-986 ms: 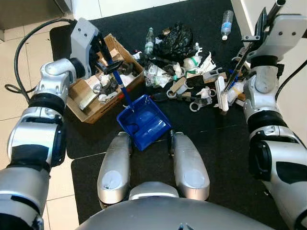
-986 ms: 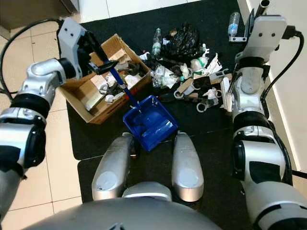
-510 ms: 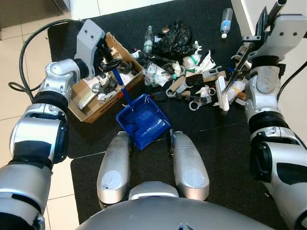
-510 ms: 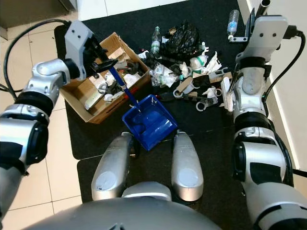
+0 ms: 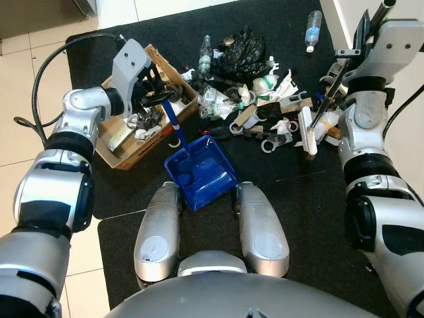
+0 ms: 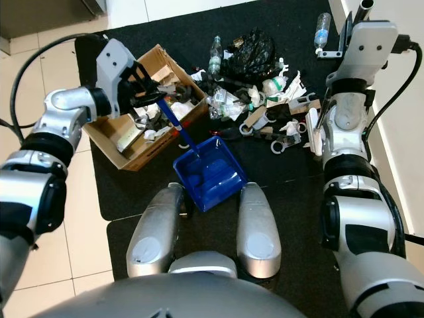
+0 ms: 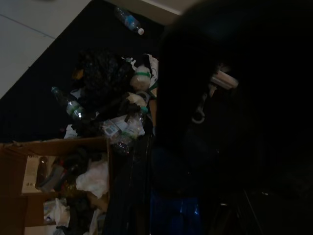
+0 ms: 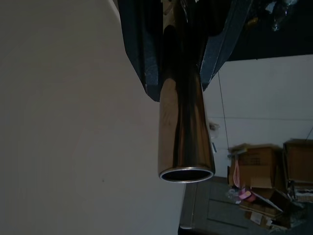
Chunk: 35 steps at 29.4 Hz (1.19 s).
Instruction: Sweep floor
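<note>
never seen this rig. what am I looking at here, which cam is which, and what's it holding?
It is a humanoid robot seen by its own cameras. The two wide pictures come from a stereo camera on its head, looking down past its silver knees. The other two come from cameras on its wrists.

On the floor lies a black mat with a pile of litter: bottles, wrappers, a black bag. Beside it stands a cardboard box of rubbish.

The left claw is shut on the handle of a blue dustpan, which rests on the mat before the knees. The right claw is shut on a metal broom handle; its white brush head rests at the pile's edge.
</note>
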### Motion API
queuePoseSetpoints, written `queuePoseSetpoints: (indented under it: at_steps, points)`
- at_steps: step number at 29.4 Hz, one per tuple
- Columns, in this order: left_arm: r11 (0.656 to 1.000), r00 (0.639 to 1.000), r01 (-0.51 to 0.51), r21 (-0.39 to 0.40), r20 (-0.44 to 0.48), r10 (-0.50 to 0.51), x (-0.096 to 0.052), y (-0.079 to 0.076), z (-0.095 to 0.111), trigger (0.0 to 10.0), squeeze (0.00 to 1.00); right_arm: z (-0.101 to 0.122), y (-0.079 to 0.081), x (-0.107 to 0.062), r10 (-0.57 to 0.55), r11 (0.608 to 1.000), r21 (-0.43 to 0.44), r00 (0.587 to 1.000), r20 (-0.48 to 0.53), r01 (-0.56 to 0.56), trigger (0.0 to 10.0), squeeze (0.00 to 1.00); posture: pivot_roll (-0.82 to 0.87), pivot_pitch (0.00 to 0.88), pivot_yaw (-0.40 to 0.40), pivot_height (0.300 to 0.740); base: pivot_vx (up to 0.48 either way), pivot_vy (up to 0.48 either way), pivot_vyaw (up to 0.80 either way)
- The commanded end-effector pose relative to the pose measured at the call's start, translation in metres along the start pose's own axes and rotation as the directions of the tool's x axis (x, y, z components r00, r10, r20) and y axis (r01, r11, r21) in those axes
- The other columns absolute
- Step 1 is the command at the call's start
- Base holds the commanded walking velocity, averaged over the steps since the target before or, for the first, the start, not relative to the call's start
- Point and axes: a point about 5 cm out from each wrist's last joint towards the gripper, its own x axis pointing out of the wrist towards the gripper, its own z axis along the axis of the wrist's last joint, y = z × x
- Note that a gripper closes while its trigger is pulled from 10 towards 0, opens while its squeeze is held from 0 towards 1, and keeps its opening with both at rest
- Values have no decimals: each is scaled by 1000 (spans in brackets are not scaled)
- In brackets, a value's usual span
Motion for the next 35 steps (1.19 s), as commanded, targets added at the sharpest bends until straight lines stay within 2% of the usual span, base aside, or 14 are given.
queuePoseSetpoints:
  at_steps: [1,3,6,11,13,17,21,24,25,28,29,30,32,35]
  points:
    - [999,999,-30,-29,41,31,2,-1,1,10000,0,2,-3,1,-10,1000,-10,1000,12,10,10000,0,21,233,52,740,0,0,0]
    - [994,990,-108,-17,85,109,6,2,12,10000,0,2,-3,1,-16,1000,-11,1000,15,16,10000,0,27,218,60,740,0,0,0]
    - [915,919,-394,87,72,388,10,13,28,10000,0,2,-8,-1,-43,999,-13,999,20,43,10000,0,43,196,77,740,0,0,0]
    - [815,830,-544,201,-14,558,8,17,25,10000,0,-1,-9,-5,-63,998,-12,998,15,64,10000,0,47,182,94,740,0,0,0]
    - [774,779,-613,160,-43,626,8,18,22,10000,0,-2,-9,-7,-71,997,-9,997,14,71,10000,0,54,175,111,740,0,0,0]
    - [774,779,-613,160,-43,626,8,18,22,10000,0,-2,-9,-7,-71,997,-9,997,14,71,10000,0,54,175,111,740,0,0,0]
    - [752,748,-659,23,-84,659,19,6,16,10000,0,-4,-6,-10,-80,997,-4,997,4,80,10000,0,58,172,125,740,0,0,0]
    - [717,712,-697,-1,-113,693,21,3,12,10000,0,-6,-5,-11,-81,997,-2,997,-2,81,10000,0,58,172,125,740,0,0,0]
    - [673,667,-740,6,-131,734,18,6,10,10000,0,-6,-5,-11,-82,997,-1,997,-3,82,10000,0,59,172,126,740,0,0,0]
    - [639,631,-769,13,-144,762,15,9,8,10000,0,-6,-5,-11,-82,997,-1,997,-3,82,10000,0,59,172,126,740,0,0,0]
    - [551,543,-835,-8,-179,820,9,14,3,10000,0,-6,-4,-10,-82,997,-1,997,-6,82,10000,0,62,170,120,740,0,0,0]
    - [551,543,-835,-8,-179,820,9,14,3,10000,0,-6,-4,-10,-82,997,-1,997,-6,82,10000,0,62,170,120,740,0,0,0]
    - [446,448,-892,-68,-256,857,8,15,-4,10000,0,-7,0,-9,-78,997,1,997,-13,78,10000,0,64,168,113,740,0,0,0]
    - [397,405,-914,-89,-290,867,9,15,-5,10000,0,-6,4,-8,-69,998,4,997,-14,69,10000,0,62,166,111,740,0,0,0]
